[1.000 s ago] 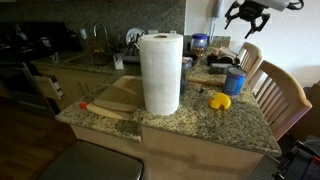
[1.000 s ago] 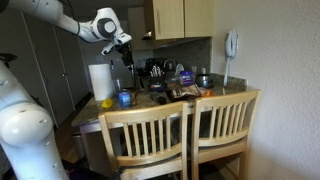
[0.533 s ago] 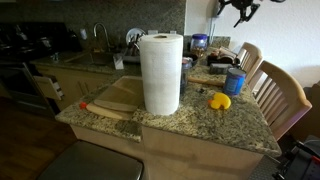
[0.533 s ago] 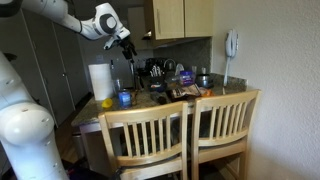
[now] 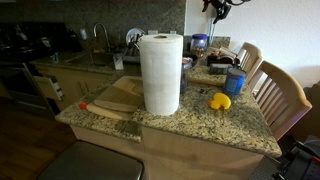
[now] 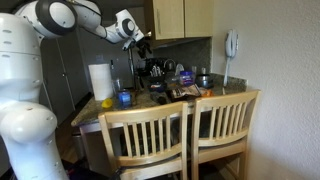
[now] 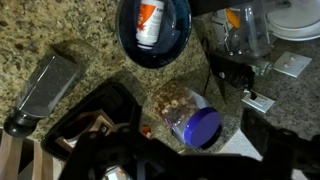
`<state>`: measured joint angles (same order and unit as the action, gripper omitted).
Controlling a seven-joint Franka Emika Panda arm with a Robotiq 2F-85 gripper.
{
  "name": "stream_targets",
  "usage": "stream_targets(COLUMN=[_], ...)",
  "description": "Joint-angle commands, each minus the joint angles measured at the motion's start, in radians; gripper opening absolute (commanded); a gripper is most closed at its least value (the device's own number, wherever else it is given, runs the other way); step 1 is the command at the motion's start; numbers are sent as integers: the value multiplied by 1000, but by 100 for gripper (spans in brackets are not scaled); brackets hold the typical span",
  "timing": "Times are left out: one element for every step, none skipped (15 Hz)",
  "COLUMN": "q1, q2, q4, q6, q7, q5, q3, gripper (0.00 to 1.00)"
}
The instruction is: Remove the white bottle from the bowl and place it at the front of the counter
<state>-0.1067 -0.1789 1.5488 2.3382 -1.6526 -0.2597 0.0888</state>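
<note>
In the wrist view a white bottle [image 7: 149, 22] with an orange label lies in a dark blue bowl [image 7: 180, 45] on the speckled granite counter [image 7: 60, 30], at the top of the frame. My gripper [image 7: 185, 150] hangs well above the counter. Its dark fingers [image 7: 268, 135] are spread wide with nothing between them. It is short of the bowl, over a clear jar with a blue lid [image 7: 190, 118]. In both exterior views the gripper [image 5: 217, 6] [image 6: 141, 43] is high over the cluttered back of the counter [image 5: 200, 125].
A paper towel roll [image 5: 160, 72] stands mid-counter beside a wooden board [image 5: 110, 100]. A yellow object [image 5: 219, 101] and a blue can [image 5: 235, 80] sit nearby. A metal grater [image 7: 45, 85] lies beside the bowl. Two wooden chairs [image 6: 180, 135] stand against the counter.
The arm has swung over the back of the counter. In one exterior view the gripper moved left and up to the frame's top edge. It is still open.
</note>
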Motion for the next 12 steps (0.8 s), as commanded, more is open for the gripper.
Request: stream_targets(q1=[38,68,70,70,71,71,71,84,96,102,105,108], q2=[-142,-82,-110,-127,-135,-137,-126,-155,-200,-249,-284,-330], q4=[-185,-93,-124,-143,-153,-160,-148,-177,-228,-287,-331,-388], q6=[-131,-59,-81,-87,-92,-97,-89,-67,-57,-62,-80,-99], q7=[161,92,128,142,146,147,148,78,16,-14,-37,-60], q5=[175,118,155,169,173,173,181,170,171,182,194,205], q3=[-45,-80,-84,-85,-85,-85,-82,-99,-118,-128,-136,-145], gripper=[100,100,100,100,100,100,100,100,100,100,100,100])
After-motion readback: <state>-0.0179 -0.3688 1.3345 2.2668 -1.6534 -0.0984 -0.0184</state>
